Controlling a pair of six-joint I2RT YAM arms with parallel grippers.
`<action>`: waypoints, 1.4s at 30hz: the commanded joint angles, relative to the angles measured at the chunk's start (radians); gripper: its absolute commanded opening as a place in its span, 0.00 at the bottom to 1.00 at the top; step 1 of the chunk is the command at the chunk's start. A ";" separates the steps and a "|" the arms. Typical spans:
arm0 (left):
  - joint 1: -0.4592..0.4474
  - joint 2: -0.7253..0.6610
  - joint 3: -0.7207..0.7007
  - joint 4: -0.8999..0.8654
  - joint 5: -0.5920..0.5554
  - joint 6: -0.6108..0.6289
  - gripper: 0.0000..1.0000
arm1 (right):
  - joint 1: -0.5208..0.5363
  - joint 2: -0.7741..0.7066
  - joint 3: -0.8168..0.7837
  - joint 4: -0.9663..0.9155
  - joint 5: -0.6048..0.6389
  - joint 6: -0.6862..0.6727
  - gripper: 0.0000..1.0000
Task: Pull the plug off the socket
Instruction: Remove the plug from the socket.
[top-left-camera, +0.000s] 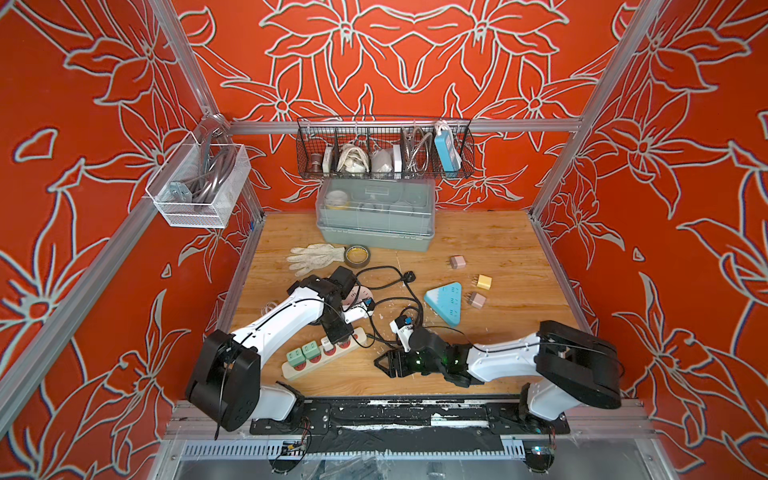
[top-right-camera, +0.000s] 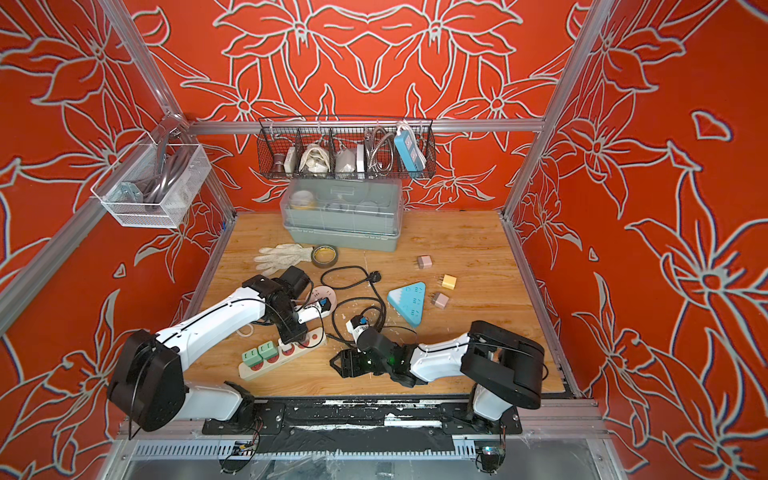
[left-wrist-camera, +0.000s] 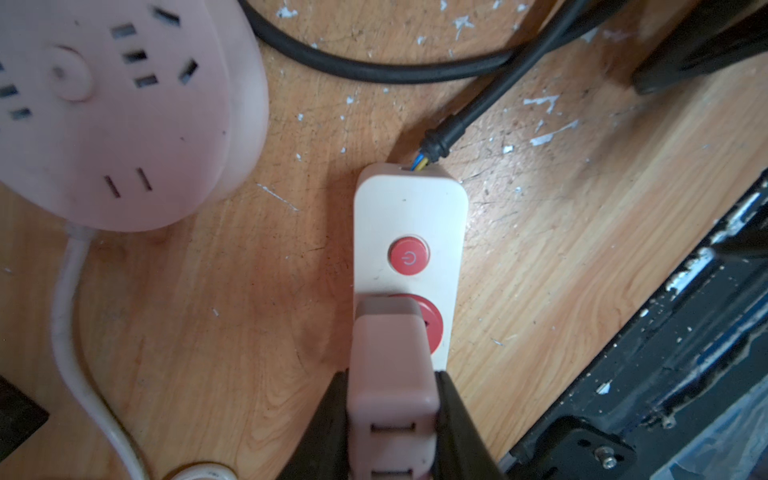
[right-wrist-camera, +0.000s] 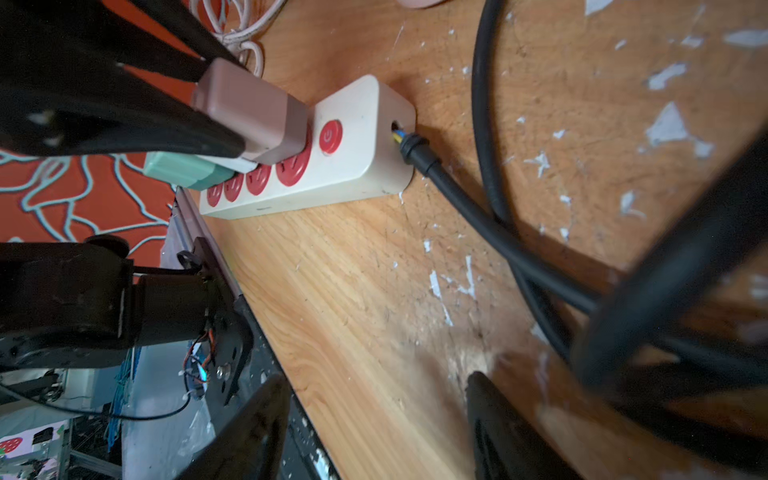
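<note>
A cream socket strip (top-left-camera: 300, 368) (top-right-camera: 251, 371) with red outlets and a red power button (left-wrist-camera: 409, 256) lies near the table's front left. A pink plug (left-wrist-camera: 392, 361) (right-wrist-camera: 249, 106) stands in the outlet beside that button, its base against the red face. My left gripper (left-wrist-camera: 392, 376) (top-left-camera: 337, 332) is shut on the plug's two sides. Two green plugs (top-left-camera: 302, 352) (right-wrist-camera: 183, 170) sit further along the strip. My right gripper (right-wrist-camera: 374, 419) (top-left-camera: 388, 365) hovers open over bare wood to the right of the strip, holding nothing.
A black cable (right-wrist-camera: 478, 216) runs from the strip's end and loops across the middle (top-left-camera: 399, 291). A round pink socket (left-wrist-camera: 116, 108) lies beside the left gripper. A blue triangular socket (top-left-camera: 444, 301), loose small plugs (top-left-camera: 484, 282), a glove (top-left-camera: 316, 257), tape (top-left-camera: 357, 255) and a grey box (top-left-camera: 374, 237) lie beyond.
</note>
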 joint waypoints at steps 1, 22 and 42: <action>-0.008 -0.024 -0.005 -0.021 0.068 -0.008 0.26 | 0.001 0.044 0.052 0.046 0.071 -0.031 0.70; -0.009 -0.078 0.021 -0.010 0.207 -0.014 0.13 | 0.074 0.221 -0.021 0.494 0.393 0.453 0.70; -0.008 -0.030 0.022 0.042 0.283 -0.002 0.09 | 0.095 0.330 0.020 0.737 0.487 0.485 0.51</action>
